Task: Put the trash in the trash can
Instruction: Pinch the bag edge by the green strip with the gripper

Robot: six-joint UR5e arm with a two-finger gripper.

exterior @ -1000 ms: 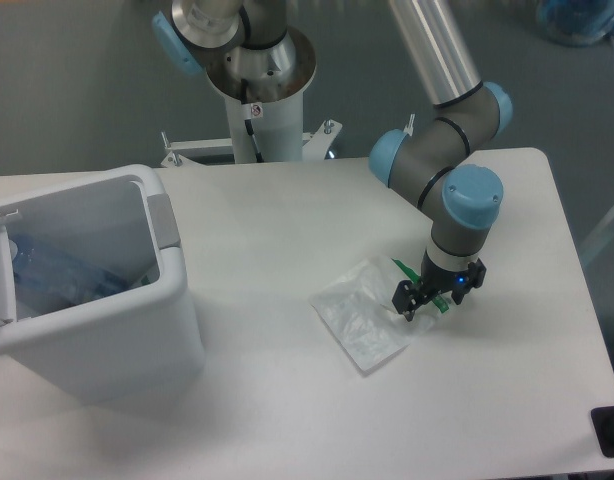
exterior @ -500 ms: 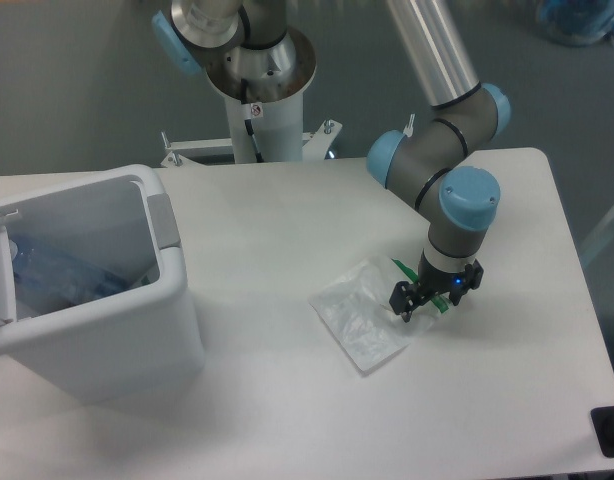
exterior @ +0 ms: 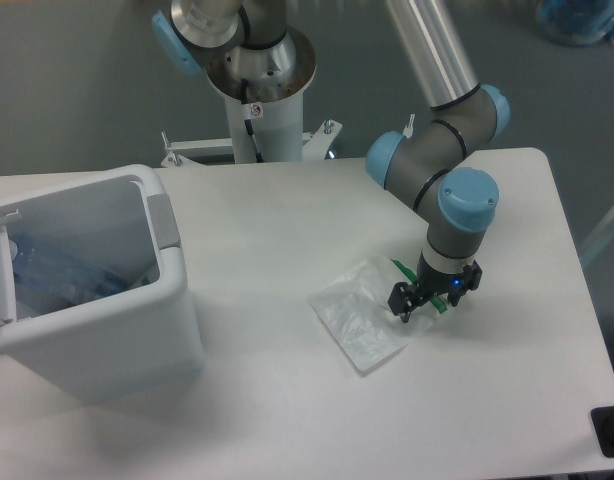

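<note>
A crinkled clear plastic bag (exterior: 360,320) with a green-striped edge lies flat on the white table, right of centre. My gripper (exterior: 428,300) is down at the bag's green right edge, its black fingers wide open over that edge. The white trash can (exterior: 92,330) stands at the left of the table, open at the top. Inside it a crushed clear bottle with a bluish label (exterior: 57,275) shows against the far wall.
The arm's white pedestal (exterior: 257,110) rises behind the table's back edge. The table's right edge (exterior: 582,300) runs close to the gripper. A dark object (exterior: 612,432) sits off the table's front right corner.
The gripper has crept a few pixels to the left with the bag's edge, and the bag has shifted slightly with it.
</note>
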